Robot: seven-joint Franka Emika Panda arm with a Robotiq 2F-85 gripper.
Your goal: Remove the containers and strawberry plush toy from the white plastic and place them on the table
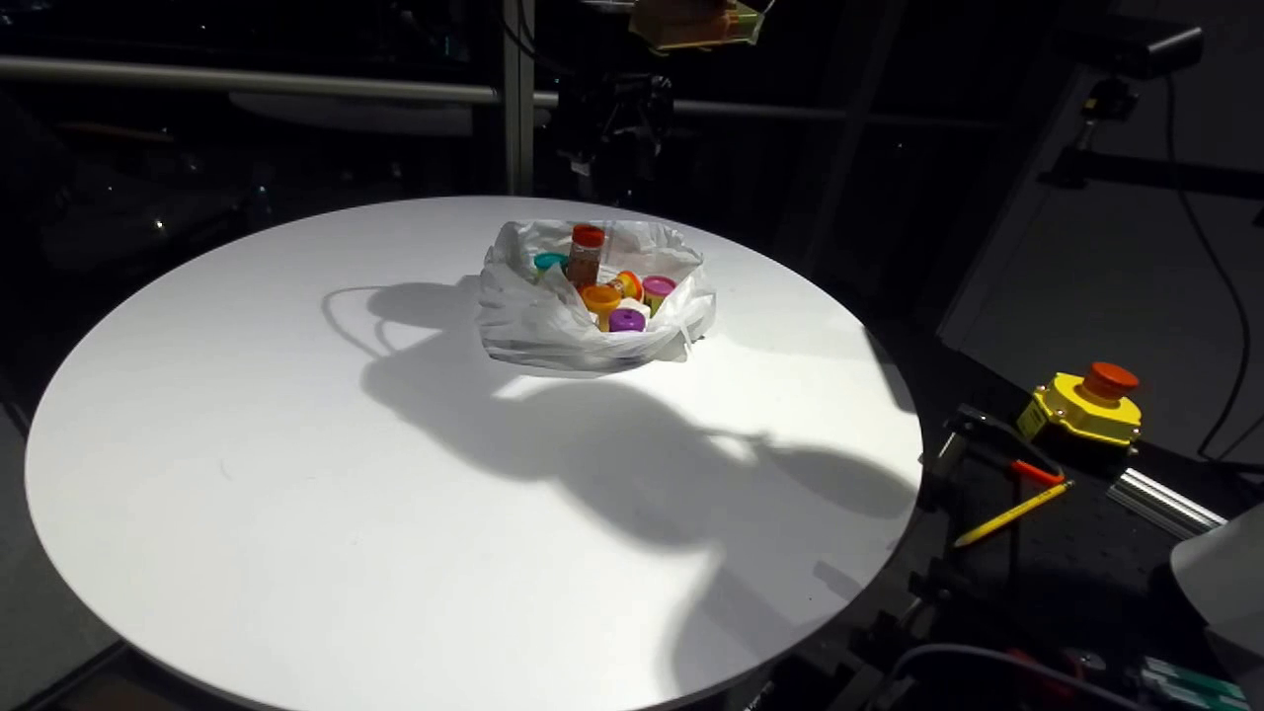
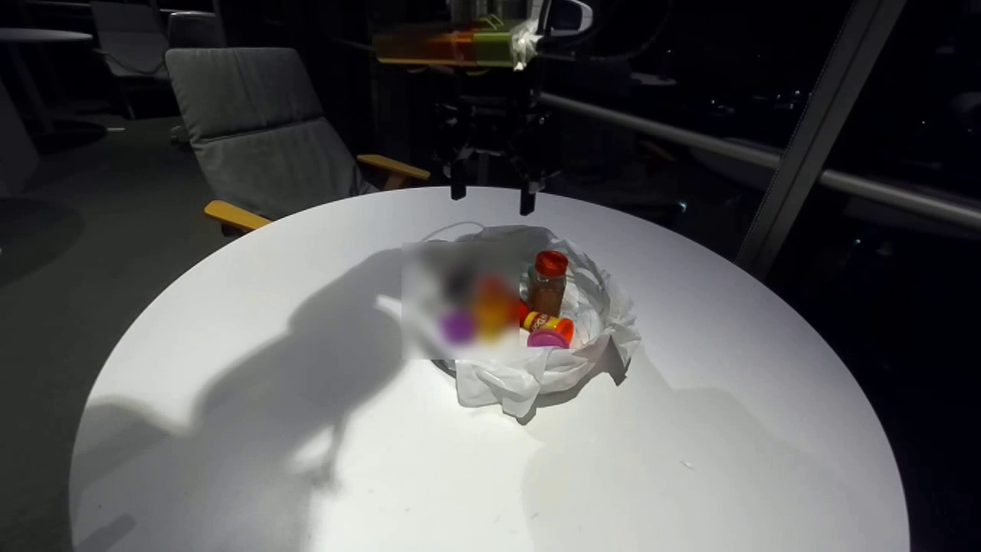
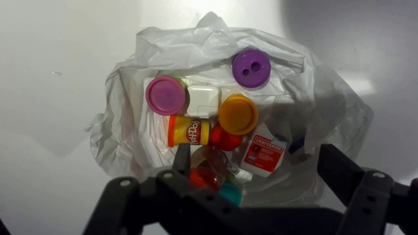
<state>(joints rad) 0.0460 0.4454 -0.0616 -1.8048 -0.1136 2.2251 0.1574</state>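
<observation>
1. In an exterior view the gripper [image 2: 493,197] hangs above the white plastic bag [image 2: 559,376], which sits on the table [image 2: 705,460]. Its fingers point down, spread well apart, holding nothing. The red-capped bottle [image 2: 549,282] stands in the bag, lower than the fingertips. A blurred patch hides part of the contents.

2. In an exterior view the gripper is dark against a dark background, so its spread cannot be judged there. Below it, the pink-lidded tub [image 1: 659,290] and the teal-lidded tub [image 1: 550,263] show in the bag. The red-capped bottle rises highest, so a descending finger would probably meet it first.

3. In the wrist view the Craftsman bottle [image 3: 264,153] appears in the gap between the fingertips. Just ahead of the gap lies the orange-lidded tub [image 3: 238,114]; farther ahead, the purple-lidded tub [image 3: 251,68]. The red-capped bottle is partly hidden by one finger.

4. The Craftsman bottle's long axis runs more across the line joining the fingertips than along it; the fingers could likely close on its sides with little turning. The Play-Doh can [image 3: 189,131] lies about parallel to that line and would probably need a quarter-turn.

5. The strawberry plush toy cannot be picked out; a red round thing [image 3: 224,138], partly under the orange lid, might be it.
</observation>
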